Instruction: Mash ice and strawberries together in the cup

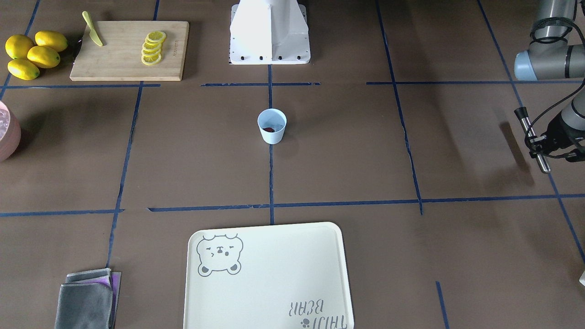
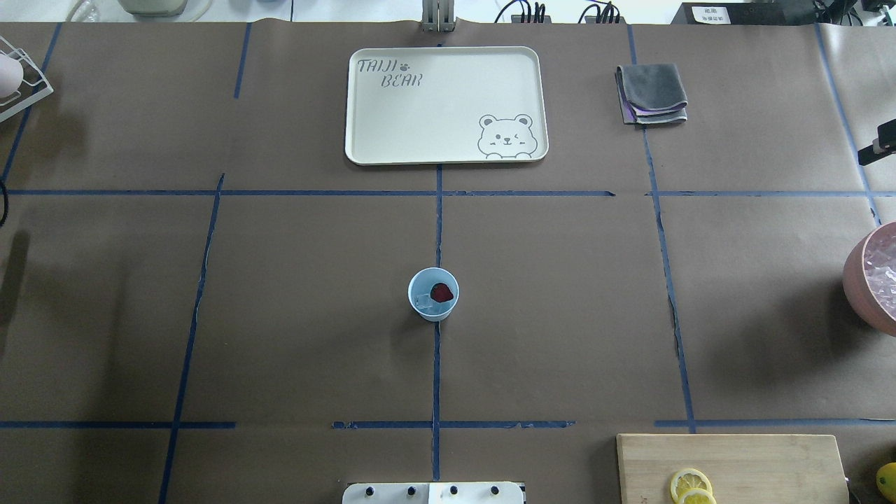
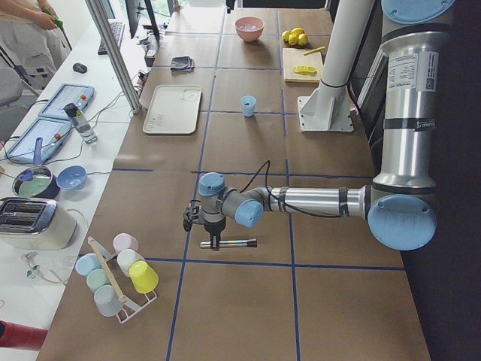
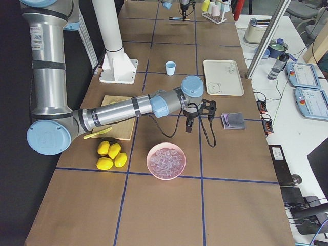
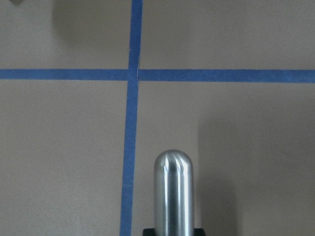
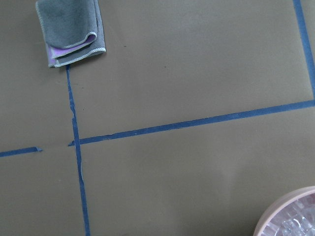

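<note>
The pale-blue cup [image 2: 422,283] stands upright at the table's centre, also in the front view [image 1: 272,132]. Inside it lie a dark-red strawberry [image 2: 441,292] and a clear chunk of ice [image 2: 423,302]. My left gripper [image 1: 539,145] is far off at the table's left end, shut on a metal rod [image 1: 542,162] with a rounded tip [image 5: 173,191], held level a little above the paper. My right gripper [image 4: 197,117] hovers near the pink bowl and the folded cloth; it is wide open.
A pink bowl of ice [image 2: 855,280] sits at the right edge. A cream bear tray [image 2: 434,119] and a grey cloth [image 2: 651,93] lie at the far side. A cutting board [image 1: 119,64] with lemon slices, a knife and whole lemons [image 1: 34,54] is near the base. A cup rack [image 3: 116,274] stands by the left arm.
</note>
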Controlling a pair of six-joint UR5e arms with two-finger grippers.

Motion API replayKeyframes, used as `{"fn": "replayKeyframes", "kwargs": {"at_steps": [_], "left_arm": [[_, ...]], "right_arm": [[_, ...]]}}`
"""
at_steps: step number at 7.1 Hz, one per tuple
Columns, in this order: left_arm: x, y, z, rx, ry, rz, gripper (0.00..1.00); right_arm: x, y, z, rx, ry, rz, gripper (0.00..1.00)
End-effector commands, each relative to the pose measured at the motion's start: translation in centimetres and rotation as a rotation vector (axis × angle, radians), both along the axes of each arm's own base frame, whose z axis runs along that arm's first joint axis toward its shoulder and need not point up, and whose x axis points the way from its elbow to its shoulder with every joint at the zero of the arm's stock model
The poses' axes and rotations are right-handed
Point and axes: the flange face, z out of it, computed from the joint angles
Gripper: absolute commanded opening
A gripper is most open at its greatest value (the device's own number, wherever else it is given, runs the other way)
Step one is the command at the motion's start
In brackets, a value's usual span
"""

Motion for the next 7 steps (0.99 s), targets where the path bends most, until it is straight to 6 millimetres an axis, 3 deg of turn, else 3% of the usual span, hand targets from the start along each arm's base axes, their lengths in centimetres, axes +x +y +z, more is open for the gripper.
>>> {"fn": "replayKeyframes", "kwargs": {"at_steps": [1,7], "left_arm": [[0.1,0.0,0.9,0.026,0.015,0.005,0.03],[1.9,0.6,0.9,0.03,0.012,0.041,0.06]], "right_arm": [[0.0,0.0,0.0,0.002,0.0,0.0,1.0],[0.0,0.0,0.0,0.004,0.001,0.001,1.0]]}}
